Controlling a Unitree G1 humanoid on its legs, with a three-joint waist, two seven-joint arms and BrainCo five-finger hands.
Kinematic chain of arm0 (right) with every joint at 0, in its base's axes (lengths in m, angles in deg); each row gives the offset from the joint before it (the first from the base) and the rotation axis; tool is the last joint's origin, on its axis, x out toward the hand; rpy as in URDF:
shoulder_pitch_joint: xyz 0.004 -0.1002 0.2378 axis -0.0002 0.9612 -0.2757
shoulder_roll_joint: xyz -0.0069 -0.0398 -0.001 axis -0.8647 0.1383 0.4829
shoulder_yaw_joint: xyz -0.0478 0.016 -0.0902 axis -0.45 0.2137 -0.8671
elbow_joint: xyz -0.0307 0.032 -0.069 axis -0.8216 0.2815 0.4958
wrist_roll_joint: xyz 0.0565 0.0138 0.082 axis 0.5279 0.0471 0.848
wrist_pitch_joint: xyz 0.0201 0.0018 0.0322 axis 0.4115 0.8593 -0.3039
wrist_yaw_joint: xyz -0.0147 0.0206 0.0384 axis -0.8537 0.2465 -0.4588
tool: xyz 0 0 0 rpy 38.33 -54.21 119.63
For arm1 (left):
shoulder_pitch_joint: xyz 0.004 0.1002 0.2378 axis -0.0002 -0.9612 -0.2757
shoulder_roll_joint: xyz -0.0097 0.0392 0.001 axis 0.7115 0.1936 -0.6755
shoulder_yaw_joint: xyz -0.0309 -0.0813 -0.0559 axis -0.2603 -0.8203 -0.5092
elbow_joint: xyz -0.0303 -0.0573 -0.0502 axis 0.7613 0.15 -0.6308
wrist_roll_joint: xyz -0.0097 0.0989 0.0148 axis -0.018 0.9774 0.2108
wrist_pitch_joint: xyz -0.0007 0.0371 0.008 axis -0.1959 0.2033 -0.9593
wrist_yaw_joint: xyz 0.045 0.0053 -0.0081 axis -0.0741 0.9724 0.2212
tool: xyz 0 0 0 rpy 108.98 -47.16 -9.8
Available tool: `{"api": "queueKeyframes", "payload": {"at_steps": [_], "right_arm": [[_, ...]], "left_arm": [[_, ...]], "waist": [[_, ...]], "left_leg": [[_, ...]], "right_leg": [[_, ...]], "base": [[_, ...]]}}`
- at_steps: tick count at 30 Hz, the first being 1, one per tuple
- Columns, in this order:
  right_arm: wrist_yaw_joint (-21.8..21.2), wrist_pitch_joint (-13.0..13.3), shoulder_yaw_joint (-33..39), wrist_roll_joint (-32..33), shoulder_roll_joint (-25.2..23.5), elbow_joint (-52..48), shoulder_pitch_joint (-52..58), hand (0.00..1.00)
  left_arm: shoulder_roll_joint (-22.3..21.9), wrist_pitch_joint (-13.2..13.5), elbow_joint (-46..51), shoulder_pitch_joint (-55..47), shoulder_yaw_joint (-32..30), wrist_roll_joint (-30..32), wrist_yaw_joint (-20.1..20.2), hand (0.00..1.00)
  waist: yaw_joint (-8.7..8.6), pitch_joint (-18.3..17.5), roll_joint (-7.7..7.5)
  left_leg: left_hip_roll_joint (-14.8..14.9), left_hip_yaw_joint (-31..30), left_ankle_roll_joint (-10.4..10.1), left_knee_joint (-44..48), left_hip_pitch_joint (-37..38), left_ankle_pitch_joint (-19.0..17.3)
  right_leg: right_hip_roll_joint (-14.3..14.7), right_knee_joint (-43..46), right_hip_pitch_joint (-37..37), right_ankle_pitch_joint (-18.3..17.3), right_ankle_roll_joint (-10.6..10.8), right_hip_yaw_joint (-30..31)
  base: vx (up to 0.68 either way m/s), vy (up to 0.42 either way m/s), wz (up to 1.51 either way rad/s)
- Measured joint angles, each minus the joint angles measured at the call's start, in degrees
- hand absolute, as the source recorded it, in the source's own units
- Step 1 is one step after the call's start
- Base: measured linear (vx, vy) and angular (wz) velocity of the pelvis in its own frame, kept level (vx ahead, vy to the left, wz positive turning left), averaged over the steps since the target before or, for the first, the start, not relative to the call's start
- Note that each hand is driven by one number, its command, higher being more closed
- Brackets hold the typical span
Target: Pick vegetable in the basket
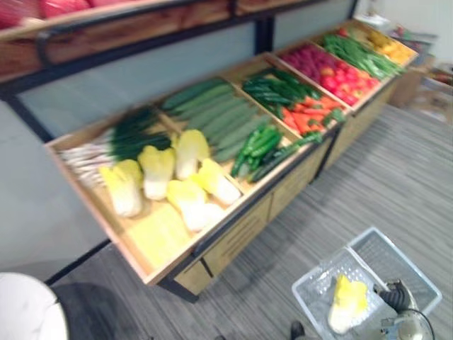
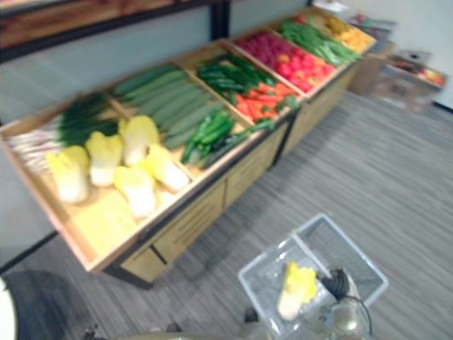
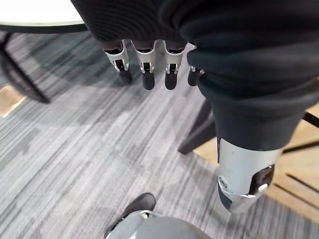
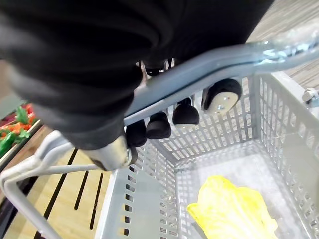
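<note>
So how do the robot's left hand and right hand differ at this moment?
The left hand has straight, relaxed fingers; the right hand has its fingers curled round the basket's handle. The left hand holds nothing and hangs over the grey floor; the right hand carries the basket, which has one yellow cabbage in it. Both have dark-tipped fingers under a dark ribbed cover.

Wooden veg stand (image 1: 241,237), white table (image 1: 25,308) (round) nr it

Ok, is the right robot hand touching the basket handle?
Touching. The right wrist view shows the right robot hand curled round the basket handle.
</note>
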Motion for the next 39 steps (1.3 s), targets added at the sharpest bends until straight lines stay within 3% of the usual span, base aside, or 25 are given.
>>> {"api": "queueKeyframes", "payload": {"at_steps": [1, 2, 3, 5, 7, 8, 9, 10, 13, 14, 16, 19, 21, 23, 25, 27, 28, 29, 30, 31, 32, 35, 36, 39], "right_arm": [[0.29, -0.02, -0.2, -0.02, -0.52, -0.83, -1.37, 1.0], [0.98, -0.11, -0.29, -0.06, 0.01, -1.74, -1.7, 1.0], [1.31, -0.12, -0.32, -0.06, 0.66, -2.0, -1.55, 1.0], [1.35, -0.24, -1.74, -0.55, 2.49, -2.21, -1.79, 1.0], [1.24, -0.35, -4.01, -0.99, 2.88, -2.22, -2.64, 1.0], [1.18, -0.36, -5.24, -1.06, 2.8, -2.36, -3.26, 1.0], [1.14, -0.54, -5.45, -1.08, 2.82, -2.38, -3.76, 1.0], [1.13, -0.81, -5.61, -1.12, 3.06, -2.73, -4.24, 1.0], [1.09, -0.96, -7.51, -1.09, 3.07, -3.11, -5.88, 1.0], [1.08, -1.02, -8.22, -1.08, 3.12, -3.12, -6.3, 1.0], [1.07, -0.96, -10.4, -1.08, 3.7, -3.66, -8.09, 1.0], [1.06, -0.99, -11.15, -1.09, 4.22, -3.86, -6.36, 1.0], [1.39, -0.98, -11.05, -1.11, 5.28, -4.44, -5.48, 1.0], [1.4, 0.13, -10.9, -0.98, 6.24, -6.1, -3.06, 1.0], [1.41, 0.43, -10.83, -0.97, 6.08, -6.49, -1.14, 1.0], [1.46, 0.42, -10.84, -0.99, 6.29, -6.66, -0.82, 1.0], [1.64, 0.37, -10.96, -0.99, 6.47, -6.65, -0.59, 1.0], [1.94, 0.35, -11.15, -0.96, 6.94, -6.62, -0.91, 1.0], [1.95, 0.36, -11.3, -0.96, 7.01, -6.56, -1.37, 1.0], [1.97, 0.39, -11.75, -0.87, 6.99, -6.13, -2.04, 1.0], [1.97, 0.43, -12.14, -0.76, 7.1, -5.79, -2.38, 1.0], [1.97, 0.38, -12.99, -0.5, 8.1, -5.05, -2.4, 1.0], [1.91, 0.32, -13.08, -0.51, 8.3, -4.78, -2.38, 1.0], [1.6, 0.5, -12.85, -0.47, 10.59, -4.84, -2.77, 1.0]], "left_arm": [[-0.11, 0.42, 0.15, 0.64, -0.29, 0.0, -0.01, 0.0], [0.16, 1.23, 1.6, 0.65, 0.3, -0.01, 0.05, 0.0], [0.61, 1.42, 2.28, 0.56, 0.67, -0.01, 0.05, 0.0], [0.91, 1.32, 2.64, 0.32, 2.5, -0.01, 0.18, 0.0], [0.91, 1.26, 2.62, -0.34, 2.67, -0.01, 0.25, 0.0], [1.15, 1.15, 2.43, -0.54, 2.41, 0.01, 0.32, 0.0], [0.82, 1.08, 1.84, -0.01, 2.08, -0.01, 0.38, 0.0], [-0.57, 1.17, 1.06, 0.01, 2.13, 0.02, 0.54, 0.0], [-1.2, 1.21, 0.98, -0.32, 2.02, 0.19, 0.48, 0.0], [-1.25, 1.17, 0.97, -0.55, 1.93, 0.2, 0.48, 0.0], [-2.02, 1.22, 0.94, -0.43, 1.17, 0.21, 0.36, 0.0], [-2.32, 1.09, 0.78, 0.04, 2.21, 0.7, 0.37, 0.0], [-3.22, 1.12, 0.84, 0.11, 2.88, 1.08, 0.22, 0.0], [-4.05, 1.11, 0.91, 0.71, 5.48, 1.07, 0.19, 0.0], [-3.64, 1.2, 1.31, 0.62, 6.96, 1.11, 0.11, 0.0], [-3.58, 1.26, 1.57, 0.36, 7.0, 1.01, -0.11, 0.0], [-3.62, 1.59, 2.0, 0.13, 7.03, 0.99, -0.33, 0.0], [-4.07, 2.11, 1.98, -0.14, 7.17, 0.95, -0.94, 0.0], [-4.4, 2.33, 1.99, -0.47, 7.12, 0.92, -1.05, 0.0], [-4.68, 2.59, 2.01, -1.2, 7.07, 0.54, -1.36, 0.0], [-5.08, 2.75, 2.01, -1.96, 7.04, 0.19, -1.45, 0.0], [-5.87, 3.15, 1.95, -3.57, 6.91, 0.02, -1.52, 0.0], [-5.86, 3.18, 1.71, -4.13, 6.87, 0.02, -1.56, 0.0], [-5.48, 3.28, 1.5, -3.8, 7.03, 0.16, -1.48, 0.0]], "waist": [[0.68, 2.26, 1.82], [0.01, 3.95, 1.22], [-0.08, 4.11, 0.77], [0.04, 4.01, 0.19], [0.28, 3.72, -0.41], [0.74, 3.63, -1.75], [1.2, 3.88, -1.16], [2.19, 3.36, 1.16], [3.04, 2.9, -0.94], [3.27, 2.64, -1.1], [4.02, 2.42, 0.76], [3.94, 2.65, 2.39], [2.98, 2.69, 3.65], [1.54, 2.95, 3.6], [1.59, 3.76, 2.72], [1.83, 4.6, 2.07], [2.67, 5.17, 1.2], [3.3, 5.26, 1.65], [3.33, 5.33, 1.87], [3.64, 5.34, 1.9], [3.97, 5.48, 2.16], [5.23, 5.04, 3.11], [5.55, 4.42, 3.91], [4.65, 4.08, 3.17]], "left_leg": [[3.67, 3.98, 1.58, -0.84, 2.01, -0.24], [3.85, 6.72, 1.98, -2.17, 4.29, 0.16], [3.81, 7.9, 2.13, -2.59, 5.08, 0.28], [4.82, 12.3, 1.98, -3.0, 7.36, 0.85], [6.08, 15.74, 1.98, -2.01, 7.74, 0.84], [6.77, 18.01, 2.1, -0.1, 7.64, 0.68], [7.32, 18.73, 2.14, 0.33, 7.62, 0.67], [8.39, 18.95, 2.66, -2.77, 7.73, 2.55], [6.87, 25.35, 2.01, -2.85, 7.61, 4.06], [7.35, 26.54, 2.01, -1.71, 6.99, 4.06], [10.63, 29.12, 2.0, 1.59, 4.36, 4.09], [13.58, 29.94, 1.18, 4.8, 4.82, 4.63], [14.91, 29.33, 0.37, 5.14, 5.97, 5.91], [15.67, 27.69, -0.37, 5.69, 6.81, 8.21], [16.02, 24.18, -0.72, 7.94, 7.76, 11.36], [15.14, 17.08, -0.62, 10.32, 7.47, 14.91], [13.1, 8.59, -0.59, 12.63, 5.78, 17.52], [9.3, -1.02, -2.9, 14.26, 4.0, 15.07], [7.31, -4.77, -3.52, 14.75, 3.29, 13.35], [3.43, -10.0, -4.46, 14.87, 2.34, 10.15], [0.91, -12.89, -4.49, 14.47, 1.74, 7.57], [-2.04, -15.54, -4.14, 7.36, 1.79, 6.47], [-2.77, -16.68, -4.33, 3.16, 4.69, 5.22], [-5.38, -18.18, -4.07, -4.01, 4.69, 4.55]], "right_leg": [[1.58, 1.4, -0.03, 3.07, -2.76, -3.96], [-0.56, 16.5, -2.98, -3.66, -7.9, -11.35], [-2.33, 23.21, -3.85, -6.08, -9.01, -14.35], [-8.46, 39.02, -2.7, -6.88, -10.47, -20.59], [-12.0, 40.4, -0.16, -4.95, -10.61, -21.74], [-12.87, 35.02, 2.13, 0.59, -9.23, -21.62], [-11.31, 32.5, 2.66, -0.13, -9.25, -22.39], [-8.57, 26.05, 4.59, -0.88, -7.94, -22.57], [-11.6, 21.0, 4.09, -8.76, -0.01, -23.31], [-11.14, 18.16, 4.34, -10.0, 0.21, -23.57], [-7.15, 7.62, 4.95, -10.83, 0.25, -23.54], [-4.79, 3.72, 6.95, -12.45, 0.09, -23.49], [-3.67, 3.55, 8.24, -12.96, -0.73, -23.43], [-2.99, 3.84, 10.01, -14.39, -1.78, -24.48], [-2.99, 4.94, 11.78, -16.19, -2.73, -24.43], [-3.93, 6.62, 12.41, -17.72, -3.18, -22.79], [-4.57, 6.82, 12.44, -18.45, -3.75, -19.73], [-4.93, 6.61, 12.07, -18.73, -4.3, -16.72], [-5.06, 6.59, 11.53, -18.72, -4.44, -15.41], [-5.06, 6.48, 10.26, -18.31, -5.16, -12.43], [-4.4, 5.29, 10.11, -17.62, -5.74, -10.35], [-2.53, 4.2, 9.22, -16.33, -5.07, -6.76], [-2.21, 3.32, 8.77, -15.4, -3.54, -5.6], [-3.35, -2.67, 8.47, -10.15, -0.46, -6.61]], "base": [[-0.23, 0.128, -1.43], [-0.21, 0.117, -1.25], [-0.14, 0.124, -0.94], [-0.06, 0.115, -0.92], [-0.05, 0.009, -1.09], [-0.04, -0.072, -1.2], [-0.08, -0.132, -1.25], [-0.07, -0.158, -1.22], [-0.05, -0.187, -0.95], [-0.03, -0.288, -1.06], [-0.04, -0.314, -1.03], [-0.02, -0.275, -0.49], [-0.02, -0.129, -0.11], [-0.04, -0.133, 0.14], [-0.06, -0.153, -0.02], [-0.1, -0.129, -0.4], [-0.09, -0.083, -0.9], [-0.06, -0.02, -0.99], [-0.04, 0.053, -1.17], [-0.02, 0.075, -1.12], [-0.01, 0.088, -1.11], [0.03, 0.14, -0.87], [0.07, 0.168, -0.46], [0.08, 0.161, -0.02]]}}
